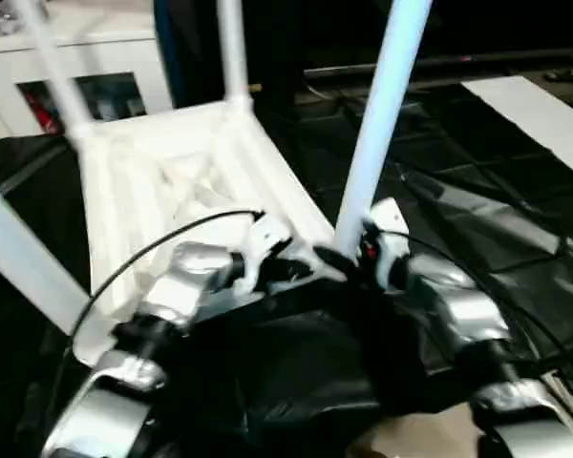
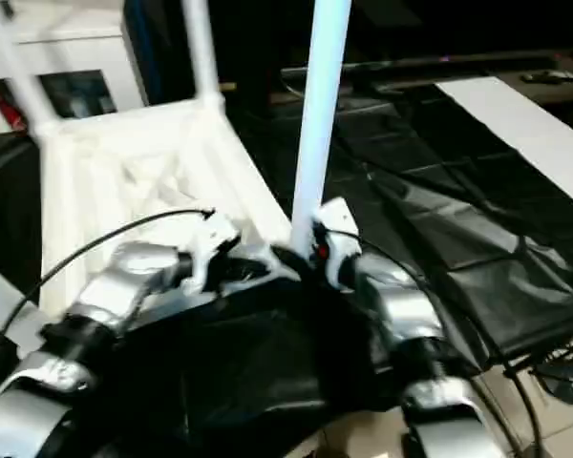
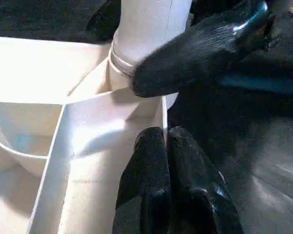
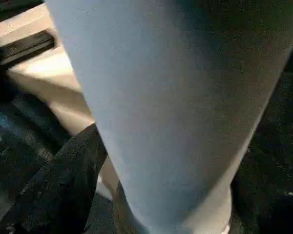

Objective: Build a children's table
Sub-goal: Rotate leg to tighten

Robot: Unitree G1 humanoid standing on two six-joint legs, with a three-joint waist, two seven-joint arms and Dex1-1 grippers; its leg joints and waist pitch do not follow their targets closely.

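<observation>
The white plastic rectangular tabletop (image 1: 162, 191) lies ribbed underside up on crinkled black plastic sheeting (image 1: 477, 219), smooth tapered white tube legs rising from its round corner sockets. At the near corner, the right tool (image 1: 349, 256) is clamped on one white tube leg (image 1: 377, 124). The left tool (image 3: 166, 161), fingers pressed together, pinches the tabletop's thin edge wall.

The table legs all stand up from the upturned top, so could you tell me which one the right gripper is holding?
The near-right leg, gripped at its base by the right gripper. The other legs rise from the far corners and near-left corner, away from both grippers.
</observation>
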